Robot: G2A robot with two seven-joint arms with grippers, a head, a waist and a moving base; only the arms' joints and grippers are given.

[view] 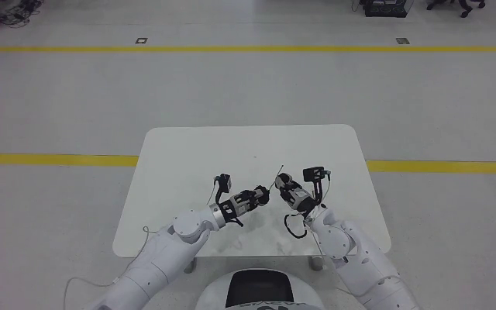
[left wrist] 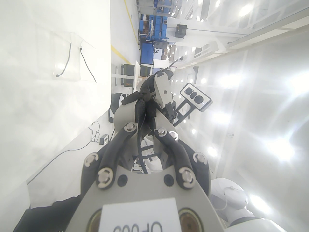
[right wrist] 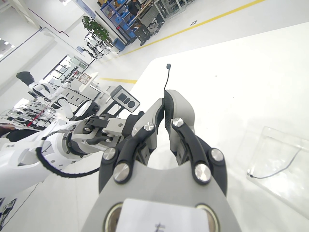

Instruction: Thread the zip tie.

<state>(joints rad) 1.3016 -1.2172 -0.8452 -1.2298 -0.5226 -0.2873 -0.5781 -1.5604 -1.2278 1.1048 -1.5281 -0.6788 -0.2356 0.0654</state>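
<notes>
My right gripper (right wrist: pixel 164 102) is clamped tight on the thin black plastic zip tie (right wrist: pixel 166 80), holding it in the air above the white rectangular table (view: pixel 194 170). The tie's small square head pokes out past the fingertips. The left gripper (view: pixel 262 195) sits just beside it; its jaws are shut. I judge this the lining-up step: next, the tail must meet the head's slot squarely.

Bright, even light comes from ceiling lamps (left wrist: pixel 246 8). In the left wrist view their glare spreads in big white streaks. The white table (view: pixel 325 147) reflects it strongly. Both wrist views bend straight lines near the edges.
</notes>
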